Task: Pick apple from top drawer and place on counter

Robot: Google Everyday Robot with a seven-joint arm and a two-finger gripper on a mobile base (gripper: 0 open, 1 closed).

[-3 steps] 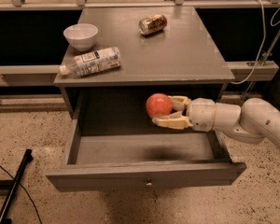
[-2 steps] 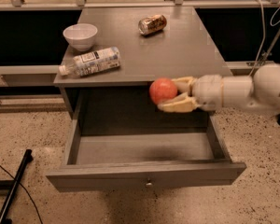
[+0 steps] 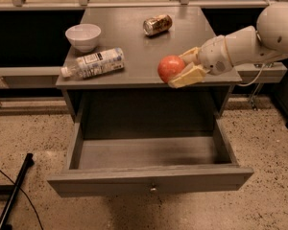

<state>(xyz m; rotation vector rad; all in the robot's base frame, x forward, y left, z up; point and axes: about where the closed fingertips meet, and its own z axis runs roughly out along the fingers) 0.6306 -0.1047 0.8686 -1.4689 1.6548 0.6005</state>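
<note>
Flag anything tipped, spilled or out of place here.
The water bottle and the drink can both lie on their sides on the counter; nothing spilled. The gripper holds the apple at the counter's front edge, top drawer open.

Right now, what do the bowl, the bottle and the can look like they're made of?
Bowl: white, smooth, maybe ceramic or plastic. Bottle: likely clear plastic, see-through with a label. Can: shiny metal, probably, from its glints. The gripper holds the apple by the front edge of the counter.
</note>
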